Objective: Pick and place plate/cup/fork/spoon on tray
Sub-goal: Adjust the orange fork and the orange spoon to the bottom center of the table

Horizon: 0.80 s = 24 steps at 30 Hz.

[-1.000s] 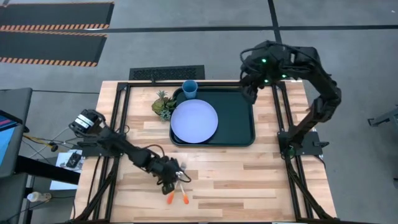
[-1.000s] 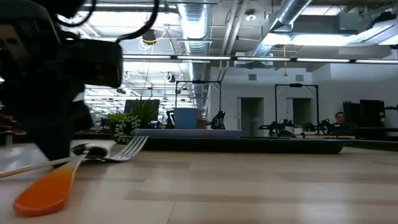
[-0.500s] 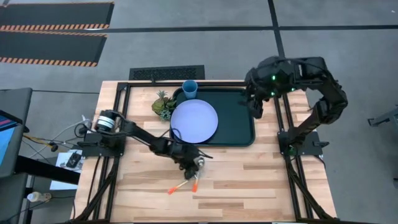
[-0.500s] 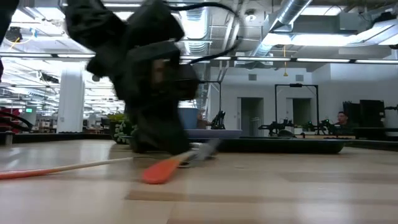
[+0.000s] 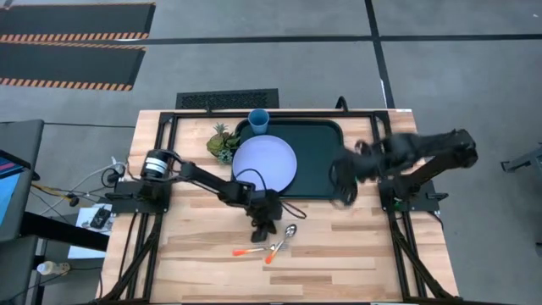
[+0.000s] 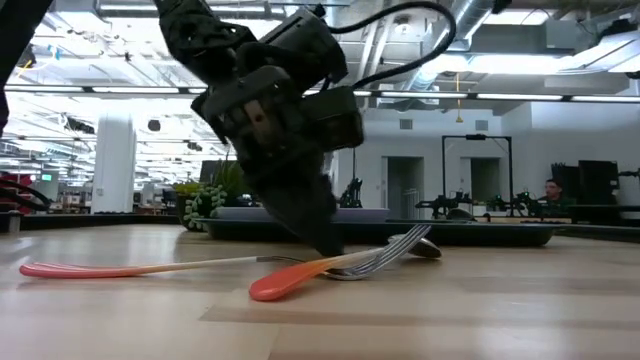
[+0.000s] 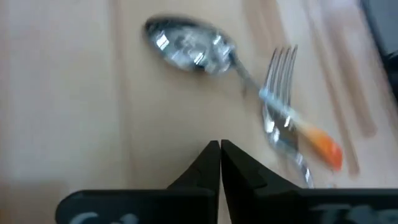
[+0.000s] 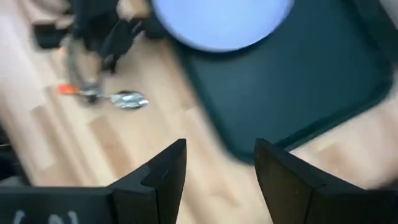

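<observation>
- While the plate (image 5: 264,164) and cup (image 5: 258,121) already sit on the tray (image 5: 324,169), the spoon (image 7: 189,46) and fork (image 7: 281,93) lie crossed on the table just ahead of the left gripper (image 7: 220,158) fingertips.
- Its fingers are pressed together, empty, tips down at the wood, likely having nudged the cutlery trayward.
- Partly open and empty, the right gripper (image 8: 217,165) hangs over the tray's near edge, spoon well beyond its fingers, probably coming to collect.

left gripper (image 5: 265,229): lowered to the tabletop, fingers closed together | right gripper (image 5: 342,180): held high, fingers partly open
</observation>
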Motion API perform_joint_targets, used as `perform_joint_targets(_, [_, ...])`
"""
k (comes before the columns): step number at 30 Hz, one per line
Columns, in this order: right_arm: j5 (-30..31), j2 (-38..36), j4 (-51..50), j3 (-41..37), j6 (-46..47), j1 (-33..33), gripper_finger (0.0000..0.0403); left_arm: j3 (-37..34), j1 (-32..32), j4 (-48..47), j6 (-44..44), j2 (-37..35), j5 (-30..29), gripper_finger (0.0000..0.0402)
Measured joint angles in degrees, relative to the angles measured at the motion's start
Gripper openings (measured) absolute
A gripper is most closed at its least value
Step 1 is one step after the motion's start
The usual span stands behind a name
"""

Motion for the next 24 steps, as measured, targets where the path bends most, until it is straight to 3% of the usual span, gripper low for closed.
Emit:
perform_joint_targets(5, [1.15,-1.44,12.65,-10.37,13.78,9.08,0.021,0.08,-1.49,-20.92,0.81,-11.5,-6.92,0.0])
perform_joint_targets(9, [2.47,0.29,20.65,-14.96,20.34,12.89,0.021,-3.41,-7.81,-34.27,-4.18,-22.16,-13.82,0.0])
perform_joint_targets(12, [2.82,2.67,22.39,-15.95,22.11,14.05,0.021,-9.96,-14.65,-34.6,-13.22,-29.04,-17.67,0.0])
perform_joint_targets(16, [2.77,6.19,23.25,-15.95,23.21,14.24,0.021,-19.36,-22.69,-28.34,-28.75,-33.73,-20.16,0.0])
perform_joint_targets(19, [2.72,7.97,23.07,-15.95,22.96,14.24,0.021,-23.42,-27.35,-23.12,-38.42,-34.14,-22.43,0.0])
perform_joint_targets(24, [2.68,9.56,22.28,-15.95,20.46,14.18,0.021,-23.73,-30.46,-17.43,-47.06,-30.37,-27.67,0.0])
